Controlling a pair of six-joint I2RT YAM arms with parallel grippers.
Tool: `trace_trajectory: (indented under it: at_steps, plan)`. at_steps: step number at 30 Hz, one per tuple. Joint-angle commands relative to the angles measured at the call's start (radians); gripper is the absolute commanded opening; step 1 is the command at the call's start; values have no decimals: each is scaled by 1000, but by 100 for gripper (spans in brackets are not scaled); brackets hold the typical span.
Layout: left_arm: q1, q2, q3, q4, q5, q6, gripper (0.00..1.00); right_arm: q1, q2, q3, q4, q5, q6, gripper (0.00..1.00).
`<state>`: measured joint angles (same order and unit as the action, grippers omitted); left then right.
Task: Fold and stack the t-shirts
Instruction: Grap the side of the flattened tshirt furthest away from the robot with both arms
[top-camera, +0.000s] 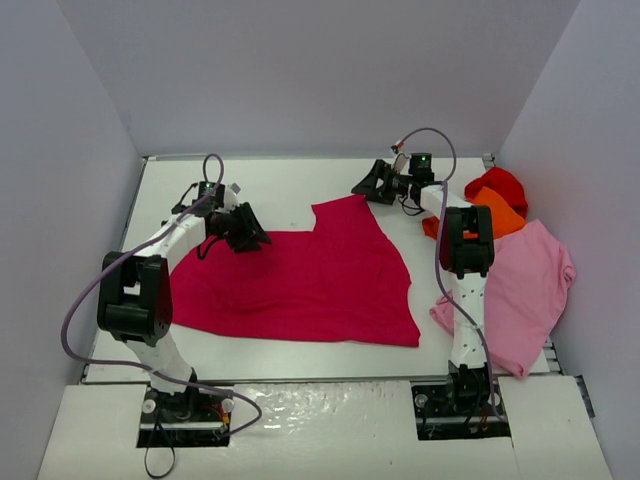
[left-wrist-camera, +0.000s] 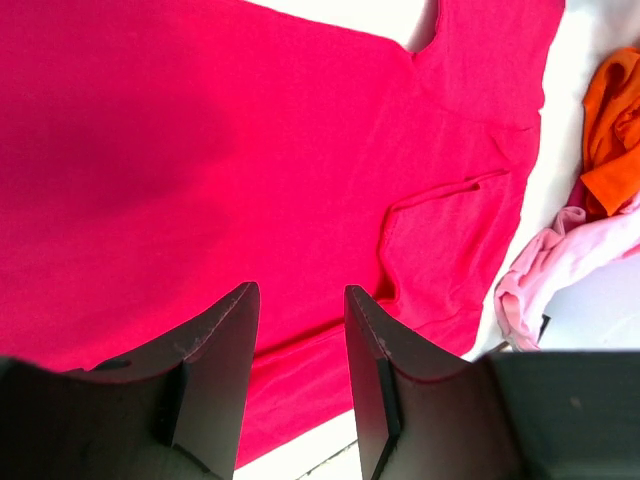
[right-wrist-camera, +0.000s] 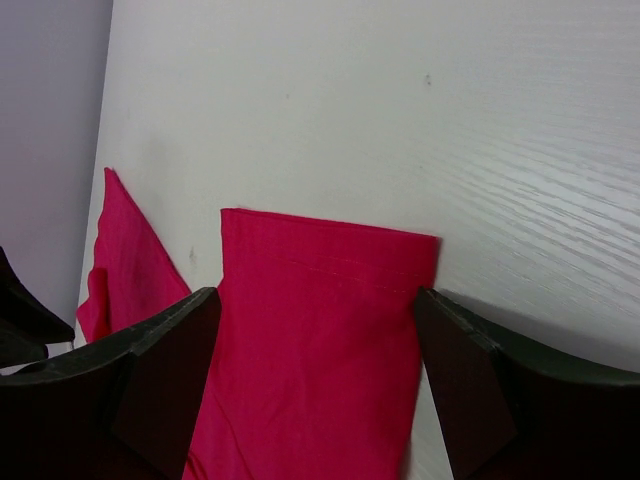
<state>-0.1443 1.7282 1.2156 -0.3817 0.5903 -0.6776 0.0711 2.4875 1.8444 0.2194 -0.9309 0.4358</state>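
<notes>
Right gripper (right-wrist-camera: 318, 296) is gaping wide astride a sleeve of the crimson t-shirt (right-wrist-camera: 305, 400); left gripper (left-wrist-camera: 300, 292) is hovering, narrowly parted, above it.

Enclosure: back wall (top-camera: 320, 70), left wall (top-camera: 50, 200) and right wall (top-camera: 600, 130), all plain pale grey.
Surface (top-camera: 290, 190): white, faint wood grain, thin metal rim (top-camera: 300, 157) at far edge.
Near panel (top-camera: 320, 445): white.
Light: even, diffuse.

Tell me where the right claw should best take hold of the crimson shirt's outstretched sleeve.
Probably at the sleeve cuff's corner, coming down from above on the far side: the crimson t-shirt lies flat, and that straight free edge sits between the open fingers of the right claw.
</notes>
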Motion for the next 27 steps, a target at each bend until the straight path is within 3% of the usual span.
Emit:
trace_trajectory:
  at_steps: [1, 19, 27]
  plan:
    - [-6, -29, 0, 63, 49, -30, 36, 43, 120, -33, -164, 62, -8, 77]
    - [-4, -123, -58, 11, 46, 11, 36, 75, 33, -180, -176, 173, -29, 75]
    - [-6, -157, -86, -29, 87, 43, 36, 88, -104, -263, -250, 352, 10, 78]
